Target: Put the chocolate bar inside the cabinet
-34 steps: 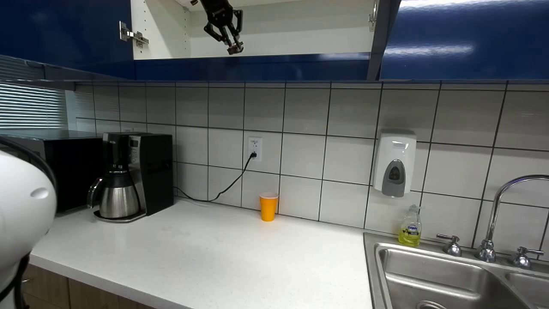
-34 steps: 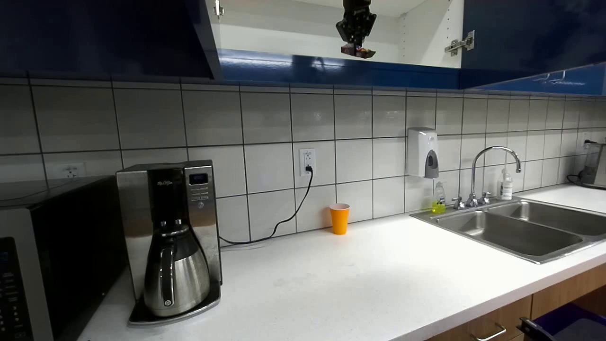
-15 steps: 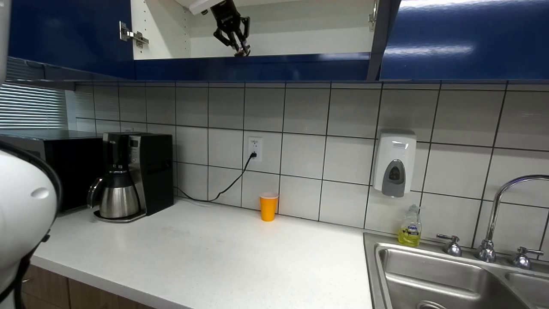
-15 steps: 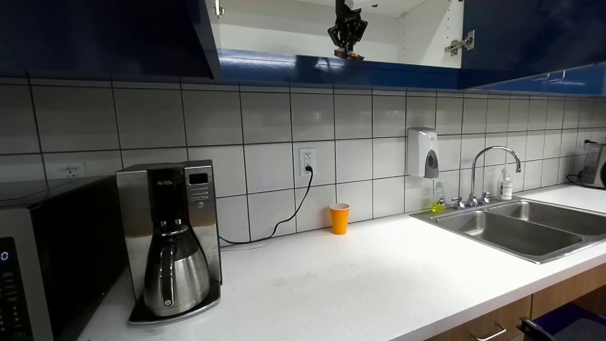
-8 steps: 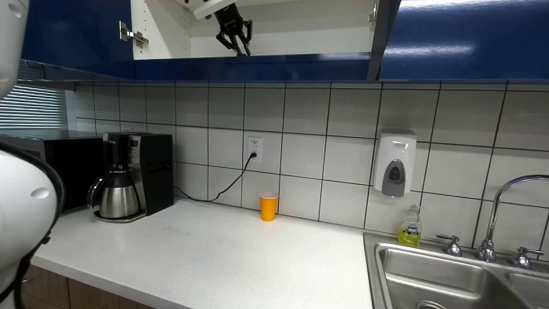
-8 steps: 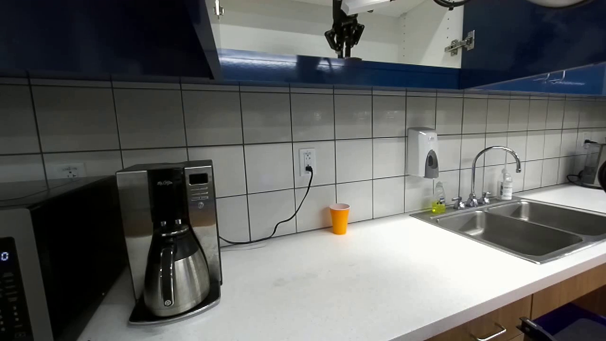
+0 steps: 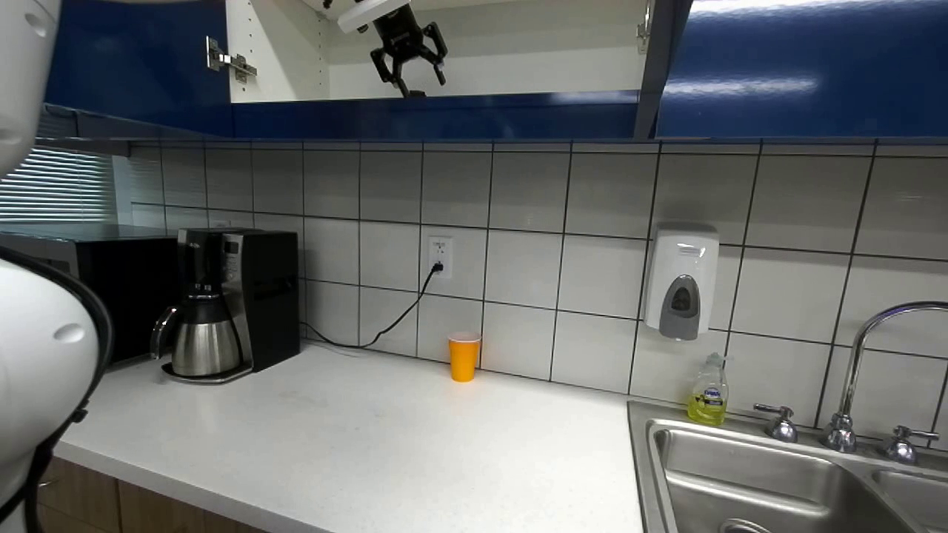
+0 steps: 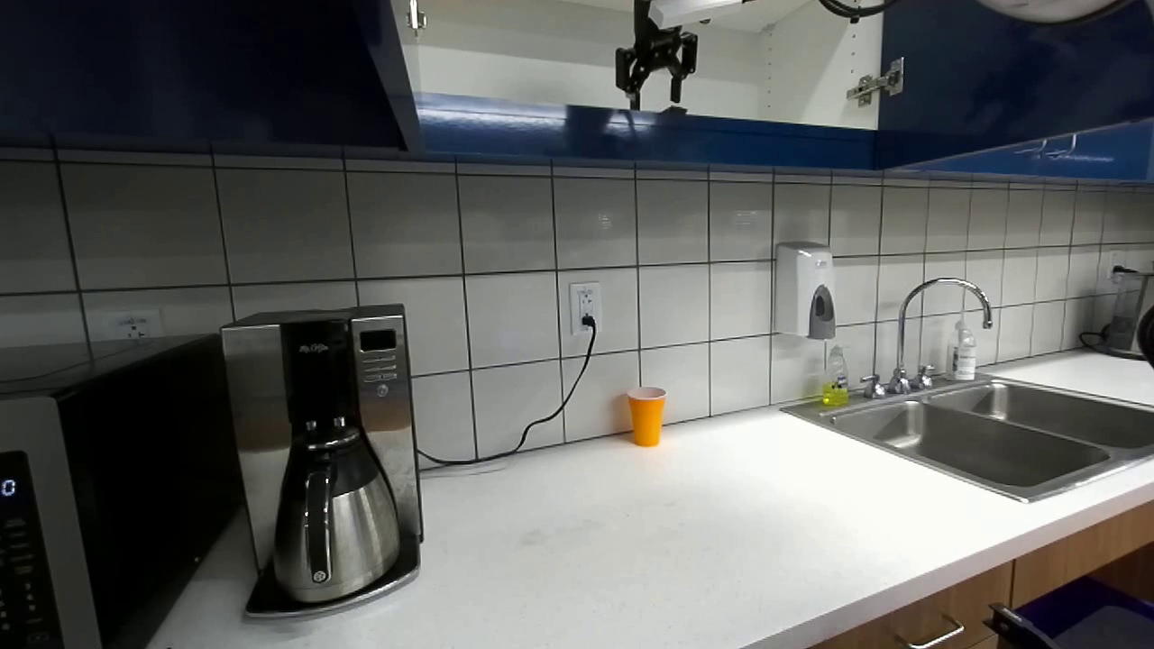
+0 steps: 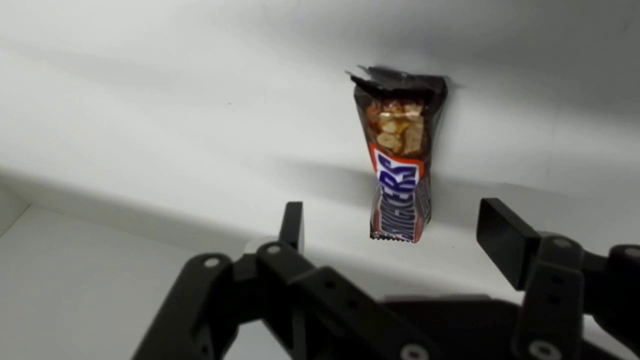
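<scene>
- Chocolate bar (image 9: 400,165) lay on the white floor of the cabinet (image 7: 503,115).
- Gripper (image 7: 423,86) stood wide, its fingers (image 9: 505,240) on either side of the bar and clear of it.
- Farther right in an exterior view, an orange cup (image 7: 464,360) stood on the table (image 7: 385,444).
- Right again, a soap dispenser (image 7: 681,285) hung on the tiles (image 7: 526,266).
</scene>
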